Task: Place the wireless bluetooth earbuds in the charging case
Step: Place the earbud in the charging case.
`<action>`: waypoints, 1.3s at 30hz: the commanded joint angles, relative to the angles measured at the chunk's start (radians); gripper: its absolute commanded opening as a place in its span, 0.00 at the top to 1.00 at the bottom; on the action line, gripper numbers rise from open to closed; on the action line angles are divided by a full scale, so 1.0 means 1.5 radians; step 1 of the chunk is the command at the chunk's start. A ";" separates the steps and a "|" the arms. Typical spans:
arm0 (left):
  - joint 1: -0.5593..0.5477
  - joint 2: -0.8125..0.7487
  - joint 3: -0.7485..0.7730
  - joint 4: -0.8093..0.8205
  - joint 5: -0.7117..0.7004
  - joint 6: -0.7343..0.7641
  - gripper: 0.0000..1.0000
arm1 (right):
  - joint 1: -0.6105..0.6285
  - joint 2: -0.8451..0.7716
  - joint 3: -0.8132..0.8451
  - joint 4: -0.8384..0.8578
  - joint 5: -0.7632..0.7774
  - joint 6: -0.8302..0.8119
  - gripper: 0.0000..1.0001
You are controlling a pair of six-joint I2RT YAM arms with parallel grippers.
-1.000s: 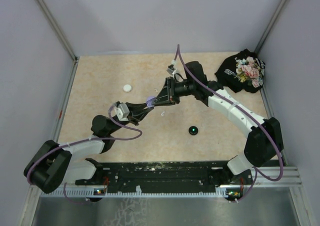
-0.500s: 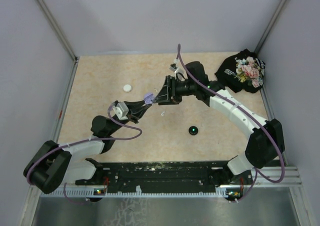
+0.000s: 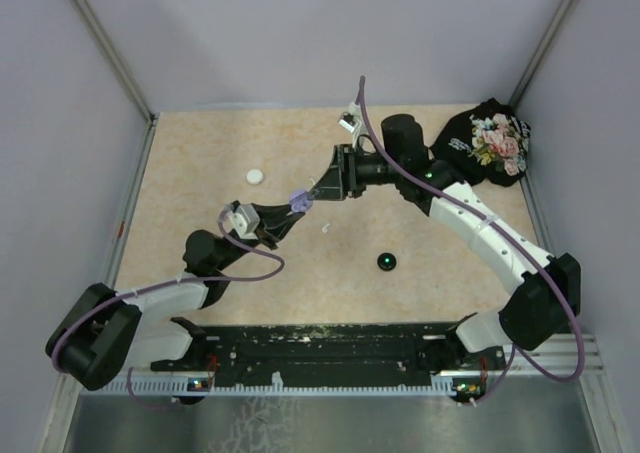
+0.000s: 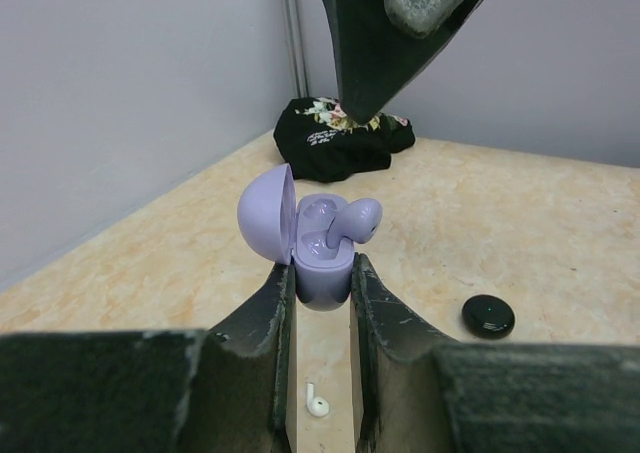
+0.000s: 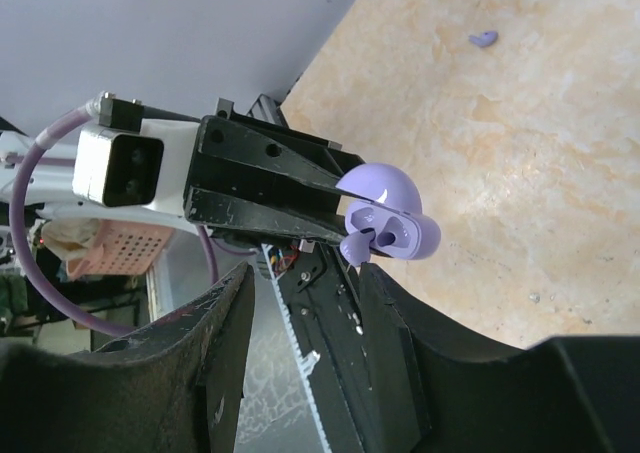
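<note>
My left gripper (image 4: 320,275) is shut on the lavender charging case (image 4: 322,263), held above the table with its lid open. A purple earbud (image 4: 352,221) stands in one socket and sticks up out of it. My right gripper (image 3: 322,187) hangs open and empty just beyond the case (image 3: 298,201); one of its fingers (image 4: 400,33) shows above the case. In the right wrist view the case (image 5: 385,223) and that earbud (image 5: 358,248) lie past the open right gripper (image 5: 305,273). A second purple earbud (image 5: 483,39) lies loose on the table. A white earbud (image 4: 317,405) lies under the left gripper.
A black round case (image 3: 386,262) sits mid-table and a white round case (image 3: 256,177) at the left rear. A black floral cloth (image 3: 490,143) is bunched in the far right corner. Grey walls enclose the table on three sides.
My right gripper has opened and drawn back up and to the right, away from the case, leaving the purple earbud in it. The left gripper has held the case still.
</note>
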 commanded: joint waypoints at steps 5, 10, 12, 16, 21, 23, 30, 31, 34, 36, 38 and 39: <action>-0.003 0.002 0.025 0.009 0.032 -0.032 1.00 | 0.014 -0.009 0.005 0.063 -0.033 -0.030 0.54; -0.003 0.004 0.029 0.014 0.037 -0.040 1.00 | 0.027 0.006 0.005 0.058 -0.030 -0.037 0.54; -0.003 0.003 0.031 0.015 0.037 -0.043 1.00 | 0.035 0.012 0.007 0.052 -0.029 -0.042 0.54; -0.003 0.003 0.031 0.021 0.035 -0.050 1.00 | 0.048 0.023 0.011 0.034 -0.021 -0.053 0.54; -0.003 0.001 0.030 0.029 0.035 -0.055 1.00 | 0.056 0.022 0.009 0.017 -0.003 -0.065 0.54; -0.003 -0.001 0.029 0.029 0.033 -0.055 1.00 | 0.058 0.020 0.009 0.010 0.002 -0.069 0.54; -0.004 0.003 0.028 0.030 0.031 -0.059 1.00 | 0.078 0.019 0.013 0.011 -0.002 -0.068 0.54; -0.003 0.005 0.029 0.031 0.032 -0.060 1.00 | 0.079 0.020 0.013 0.016 -0.002 -0.065 0.54; -0.003 0.009 0.031 0.032 0.038 -0.061 1.00 | 0.085 0.022 0.013 0.031 0.000 -0.057 0.54; -0.003 0.010 0.031 0.034 0.041 -0.063 1.00 | 0.087 0.023 0.013 0.039 0.001 -0.054 0.54; -0.003 0.008 0.028 0.034 0.038 -0.063 1.00 | 0.087 0.019 0.012 0.044 0.004 -0.053 0.55; -0.003 0.007 0.026 0.033 0.036 -0.062 1.00 | 0.087 0.014 0.010 0.047 0.011 -0.054 0.55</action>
